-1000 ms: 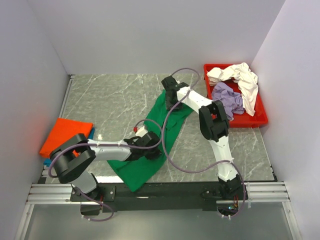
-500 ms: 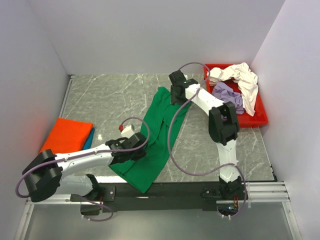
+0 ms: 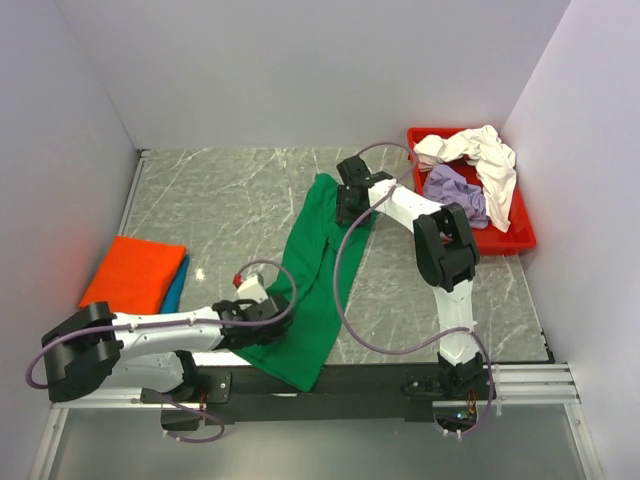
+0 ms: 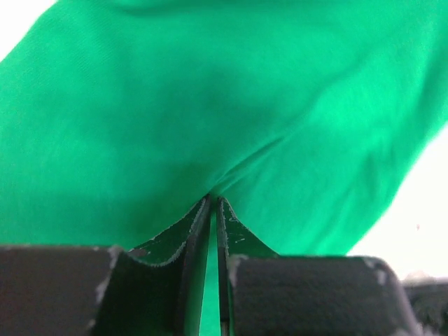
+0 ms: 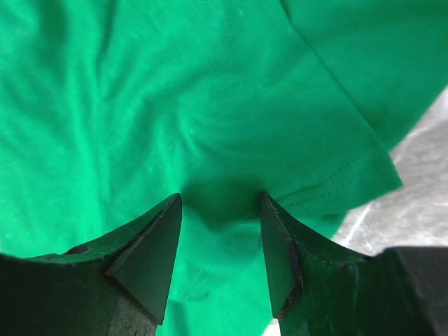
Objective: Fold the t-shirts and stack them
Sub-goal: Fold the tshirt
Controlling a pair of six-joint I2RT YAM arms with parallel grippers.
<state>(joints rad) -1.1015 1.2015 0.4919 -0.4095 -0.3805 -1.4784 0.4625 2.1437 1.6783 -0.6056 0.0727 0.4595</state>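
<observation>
The bright green t-shirt (image 3: 318, 265) lies stretched in a long strip from the table's middle back to the near edge, where its end hangs over. My left gripper (image 3: 276, 323) is at the shirt's near left edge. In the left wrist view its jaws (image 4: 213, 199) are shut on a fold of green cloth (image 4: 210, 105). My right gripper (image 3: 345, 207) is at the shirt's far end. In the right wrist view it (image 5: 220, 199) is open, fingers apart over the green cloth (image 5: 196, 91) near a hemmed edge. A folded orange t-shirt (image 3: 133, 270) lies on a teal one (image 3: 179, 286) at the left.
A red tray (image 3: 505, 243) at the back right holds the cream-white t-shirt (image 3: 482, 152) and the lavender t-shirt (image 3: 456, 195). White walls close in the left, back and right. Purple cables loop over the shirt. Grey marble table top (image 3: 220, 205) shows around it.
My left gripper has pulled the shirt's near end toward the near edge. My right gripper has stayed at the far end. The shirt now lies longer and straighter.
</observation>
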